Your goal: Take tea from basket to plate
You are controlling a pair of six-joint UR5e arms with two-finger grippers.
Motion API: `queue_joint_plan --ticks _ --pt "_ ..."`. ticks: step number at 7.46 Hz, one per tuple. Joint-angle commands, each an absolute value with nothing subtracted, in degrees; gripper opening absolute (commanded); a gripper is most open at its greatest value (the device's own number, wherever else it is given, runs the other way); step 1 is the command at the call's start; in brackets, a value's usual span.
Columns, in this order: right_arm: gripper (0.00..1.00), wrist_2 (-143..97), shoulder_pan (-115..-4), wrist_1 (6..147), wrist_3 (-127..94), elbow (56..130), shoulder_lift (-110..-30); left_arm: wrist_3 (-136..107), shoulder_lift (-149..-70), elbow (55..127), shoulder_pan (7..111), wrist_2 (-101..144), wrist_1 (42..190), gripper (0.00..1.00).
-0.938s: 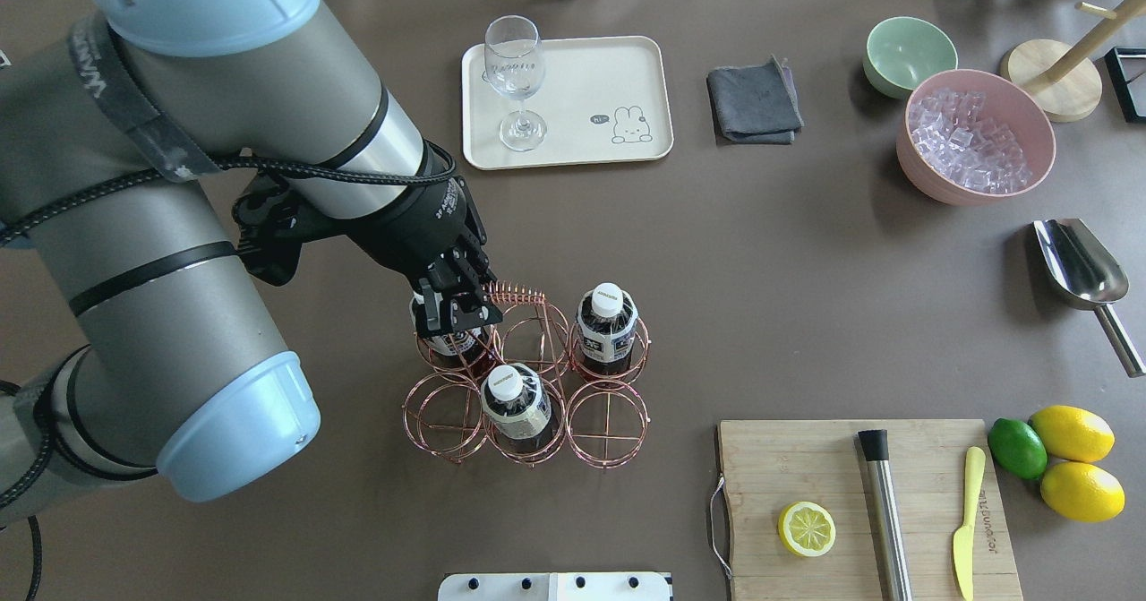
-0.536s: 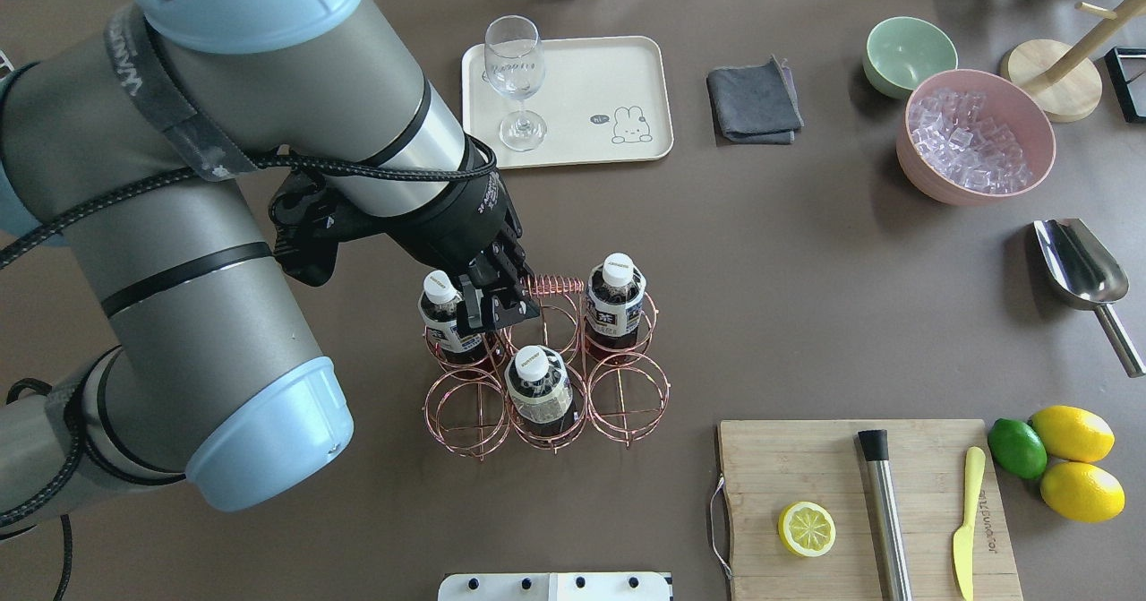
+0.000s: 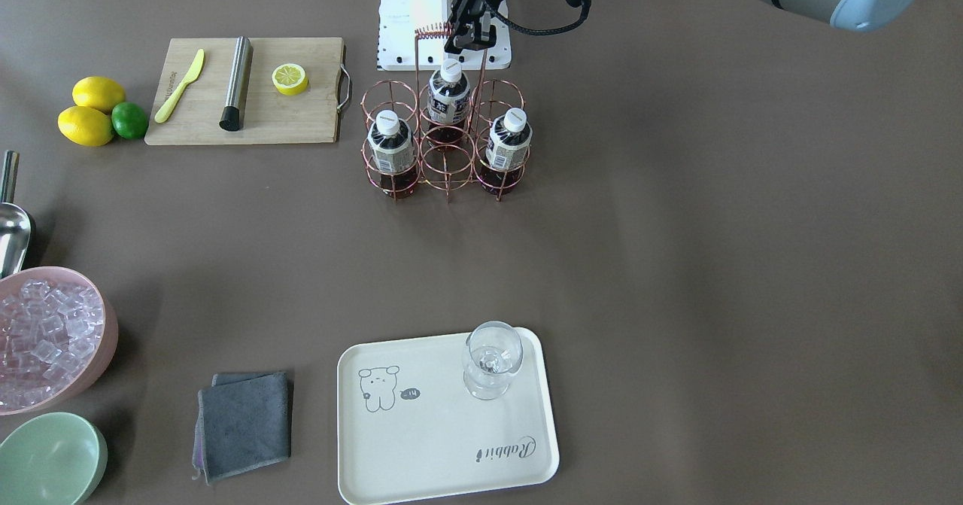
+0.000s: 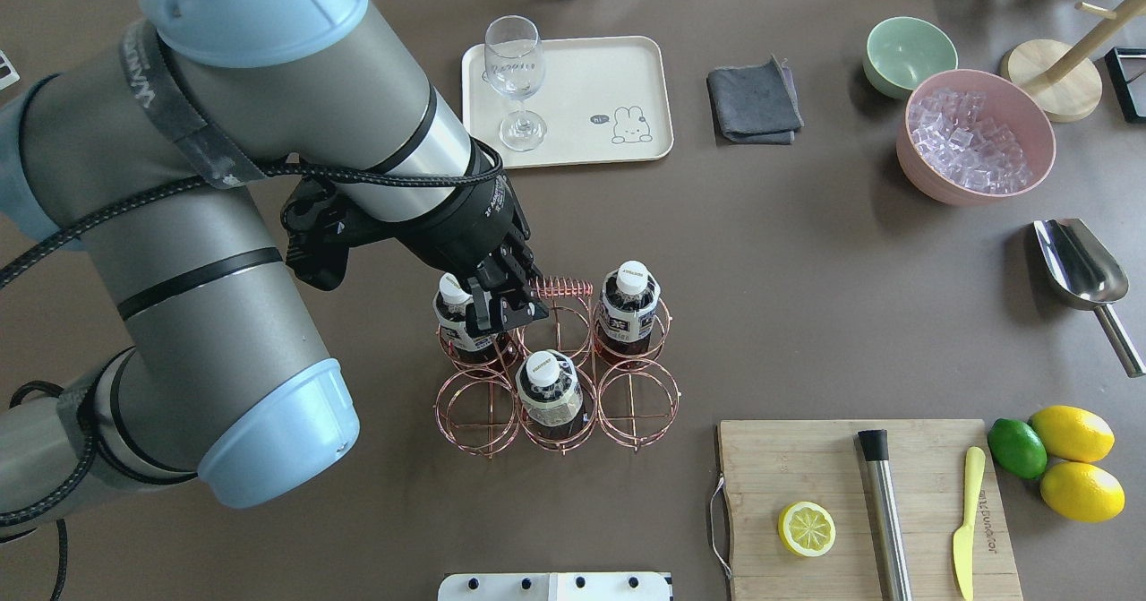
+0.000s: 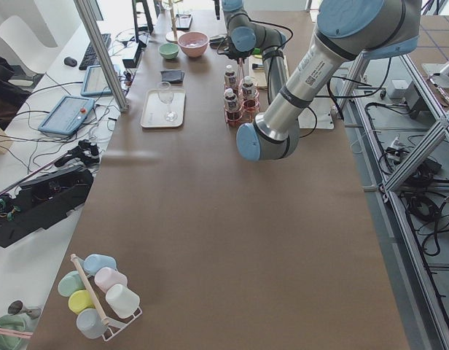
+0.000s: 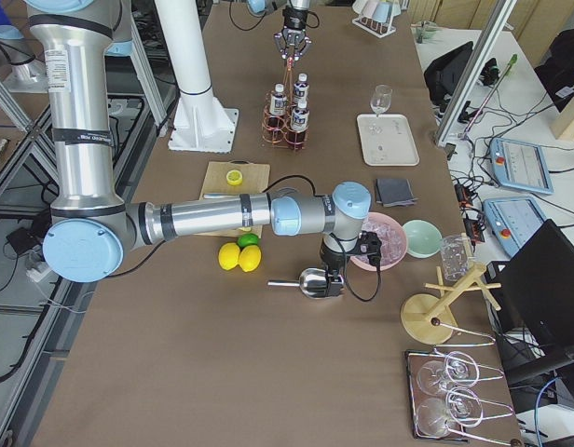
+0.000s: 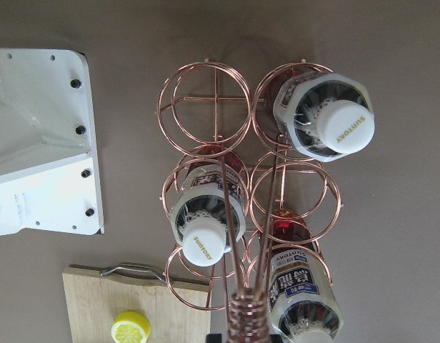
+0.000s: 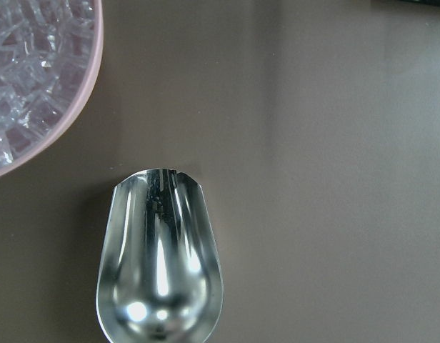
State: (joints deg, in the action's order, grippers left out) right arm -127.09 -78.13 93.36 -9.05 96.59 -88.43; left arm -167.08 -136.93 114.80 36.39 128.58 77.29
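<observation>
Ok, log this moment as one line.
left gripper: shut on basket handle | tea: three bottles in basket | plate: glass only | right gripper: at scoop, state unclear

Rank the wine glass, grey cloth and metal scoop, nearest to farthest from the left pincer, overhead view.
1. Wine glass, on the tray beyond the left pincer.
2. Grey cloth, right of the tray.
3. Metal scoop, far right.

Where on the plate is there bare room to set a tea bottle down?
The plate is bare from the glass across to its right edge, bar the printed bear near the robot-side right corner. Only the left strip, where the glass stands, is crowded.
</observation>
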Motion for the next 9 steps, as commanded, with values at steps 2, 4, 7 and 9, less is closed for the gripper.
queue_joint_plan --ticks 2,4,7,9 --pt "1.00 -129.1 -79.4 93.2 -9.6 94.9 -87.3 -167.3 -134.6 115.1 36.4 129.2 78.0 0.00" --pt "1.00 -131.6 -81.5 87.7 -16.2 92.6 -87.4 -167.4 -134.5 115.7 36.6 129.1 77.7 0.00" --pt "1.00 -133.1 -84.2 86.4 -18.2 92.9 -88.3 -167.4 -132.9 116.1 36.9 129.1 77.6 0.00" --pt "1.00 -130.9 -84.1 86.4 -18.2 91.9 -88.3 -167.7 -132.6 117.0 38.2 129.3 77.4 0.00"
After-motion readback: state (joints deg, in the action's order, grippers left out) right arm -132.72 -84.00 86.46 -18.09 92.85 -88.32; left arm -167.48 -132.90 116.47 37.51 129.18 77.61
